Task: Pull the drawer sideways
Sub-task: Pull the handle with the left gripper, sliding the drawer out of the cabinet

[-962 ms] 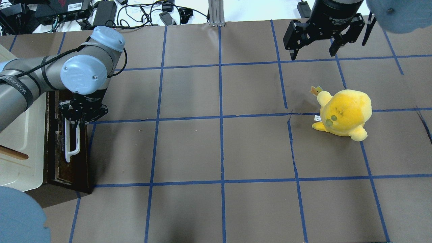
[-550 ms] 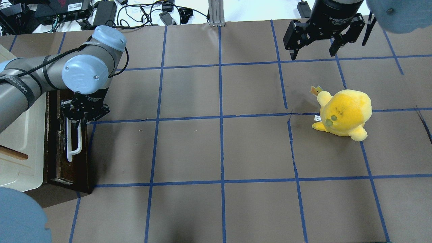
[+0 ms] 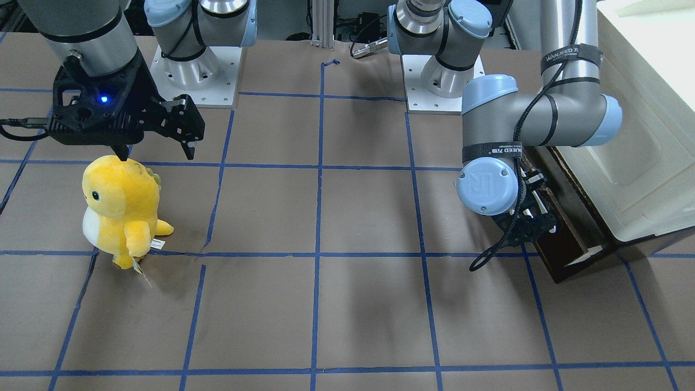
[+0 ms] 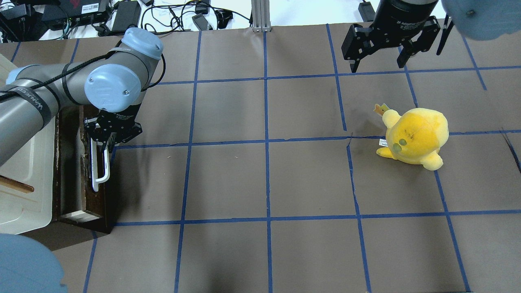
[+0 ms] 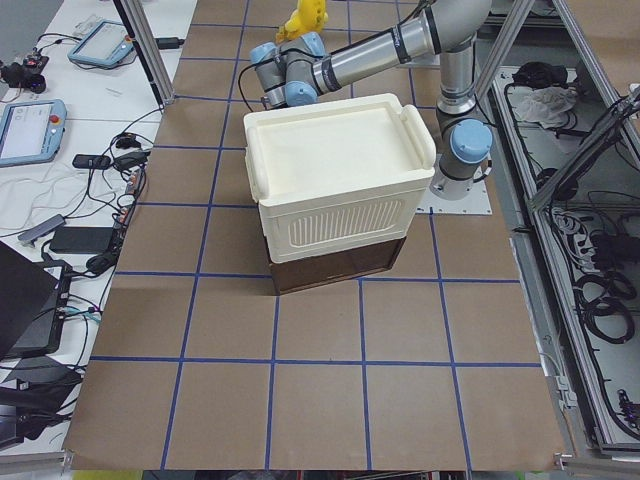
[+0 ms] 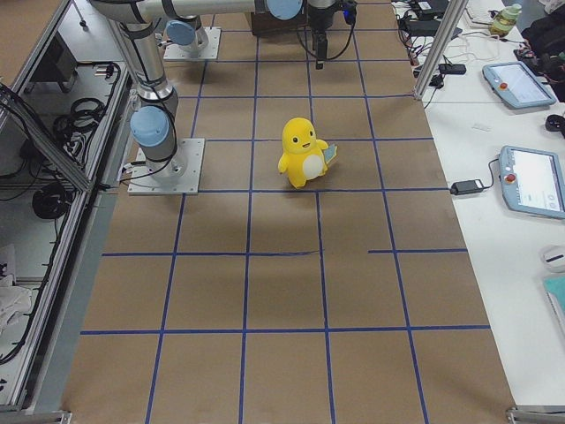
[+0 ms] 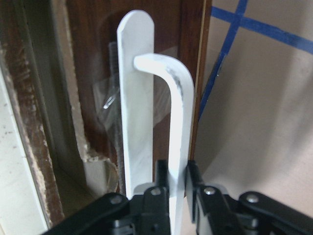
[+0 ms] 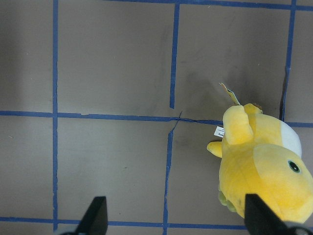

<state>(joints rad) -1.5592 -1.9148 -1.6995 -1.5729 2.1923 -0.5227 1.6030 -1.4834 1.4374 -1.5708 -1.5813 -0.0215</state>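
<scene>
Since a second ago the left end effector (image 7: 177, 174) has slid toward the middle of the counter (image 4: 264, 183), so the drawer (image 4: 99, 203) pokes a bit further out from under the cream cabinet (image 4: 24, 179). Its fingers are clamped tight on the white bar handle (image 4: 106, 167). Drawer's at the counter's left edge, dark front facing the middle. Right end effector (image 4: 378, 67) hangs wide open over the far side, holding nothing, near the yellow plush toy (image 4: 415, 136) but not touching it.
</scene>
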